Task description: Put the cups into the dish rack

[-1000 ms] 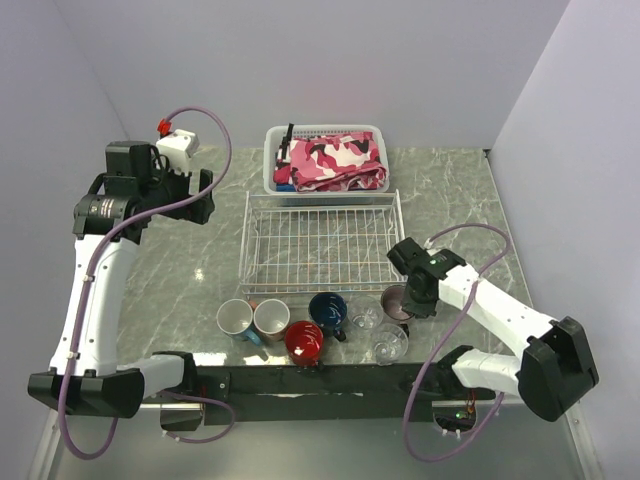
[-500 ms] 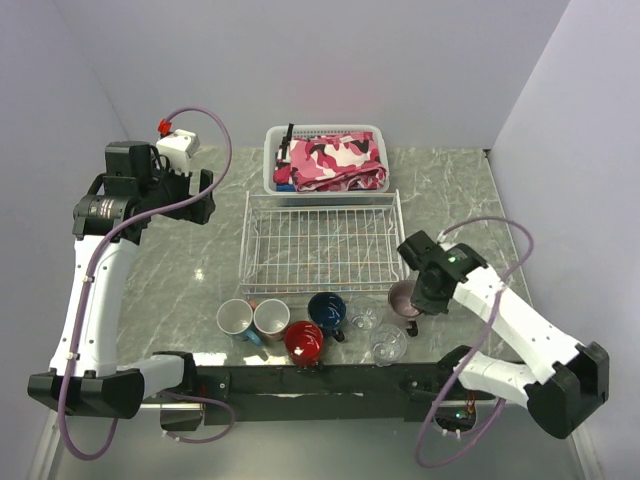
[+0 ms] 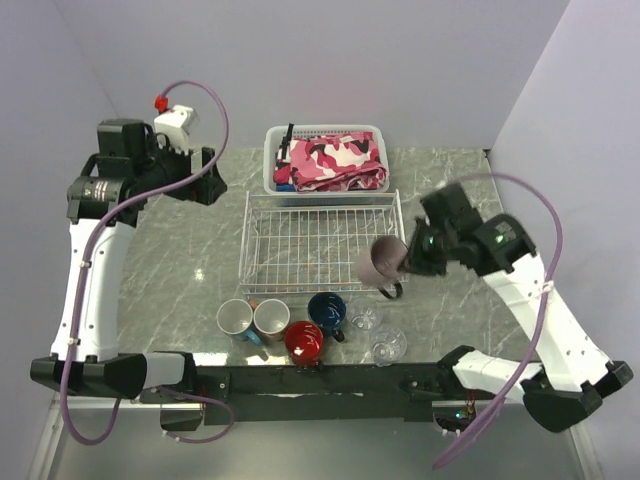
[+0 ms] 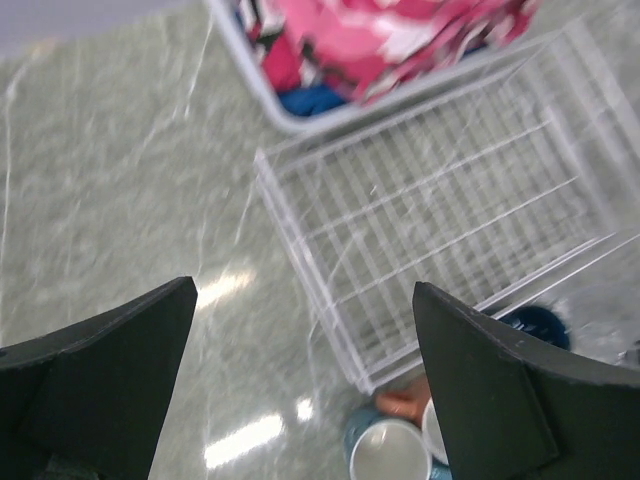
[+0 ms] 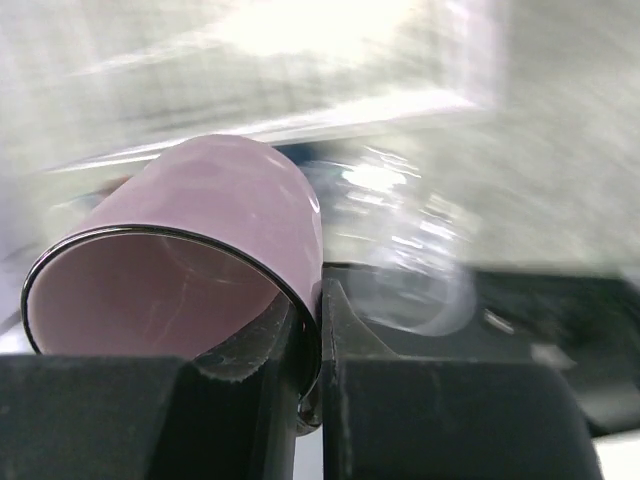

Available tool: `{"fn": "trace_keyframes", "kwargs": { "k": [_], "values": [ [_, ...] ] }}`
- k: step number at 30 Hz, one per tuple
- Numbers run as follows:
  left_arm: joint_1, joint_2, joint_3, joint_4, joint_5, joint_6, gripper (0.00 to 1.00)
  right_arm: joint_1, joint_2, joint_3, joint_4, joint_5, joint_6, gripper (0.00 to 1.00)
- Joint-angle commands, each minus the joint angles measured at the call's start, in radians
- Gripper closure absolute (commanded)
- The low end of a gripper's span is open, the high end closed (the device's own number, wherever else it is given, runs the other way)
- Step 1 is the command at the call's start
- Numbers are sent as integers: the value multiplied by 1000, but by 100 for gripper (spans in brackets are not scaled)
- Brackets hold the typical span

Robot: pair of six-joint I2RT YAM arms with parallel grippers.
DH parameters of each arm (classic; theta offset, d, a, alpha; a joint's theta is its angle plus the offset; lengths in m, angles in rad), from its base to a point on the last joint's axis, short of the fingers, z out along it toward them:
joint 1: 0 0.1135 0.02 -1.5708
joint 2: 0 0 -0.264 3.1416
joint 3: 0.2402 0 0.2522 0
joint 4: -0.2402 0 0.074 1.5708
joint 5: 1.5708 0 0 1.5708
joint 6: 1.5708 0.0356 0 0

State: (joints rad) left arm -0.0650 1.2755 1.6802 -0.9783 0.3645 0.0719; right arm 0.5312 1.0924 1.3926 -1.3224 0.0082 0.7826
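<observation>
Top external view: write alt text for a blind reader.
The right hand holds a pink mug tipped sideways over the near right corner of the rack. Four mugs and two glasses stand in front of the rack; the left hand hangs open at far left.

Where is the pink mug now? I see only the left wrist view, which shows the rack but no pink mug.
Observer: The right end effector grips the mauve mug by its rim. The mug is in the air, tilted on its side, over the right edge of the dish rack.
Operator: Which cups wait for loading?
Observer: Six, along the rack's near edge: teal mug, terracotta mug, red mug, navy mug and two clear glasses.
Operator: Are the glasses upright?
Observer: Both appear upright, to the right of the navy mug.
</observation>
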Motion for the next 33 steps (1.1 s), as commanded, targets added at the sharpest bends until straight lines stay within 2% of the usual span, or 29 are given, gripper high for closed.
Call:
{"fn": "trace_keyframes", "kwargs": {
  "k": [1,3,4,7,8,9,10,12,15,17,23,33],
  "values": [
    [2,31,157,23,166,-66,4,-43,105,236,338,-385,-82,100],
    [2,45,214,41,204,-135,4,-83,135,270,455,-559,-27,100],
    [4,51,229,49,241,-152,4,-92,158,270,597,-600,4,100],
    [5,58,265,81,316,-234,3,-103,201,240,920,-689,160,100],
    [5,51,254,98,373,-280,4,-103,213,206,1010,-698,255,100],
    [7,44,239,151,398,-308,4,-102,236,185,1213,-709,309,100],
    [7,32,204,179,431,-361,4,-100,251,160,1315,-718,419,100],
    [8,24,168,243,513,-426,3,-91,309,122,1548,-712,499,100],
    [8,36,112,384,649,-597,3,-57,409,172,1682,-705,593,100],
    [8,41,79,462,675,-679,4,-43,469,187,1744,-703,638,100],
    [4,-22,-78,653,676,-813,4,-7,534,238,1721,-691,656,100],
    [-58,-61,-212,828,619,-877,4,36,578,258,1804,-697,751,100]
  ]
}}
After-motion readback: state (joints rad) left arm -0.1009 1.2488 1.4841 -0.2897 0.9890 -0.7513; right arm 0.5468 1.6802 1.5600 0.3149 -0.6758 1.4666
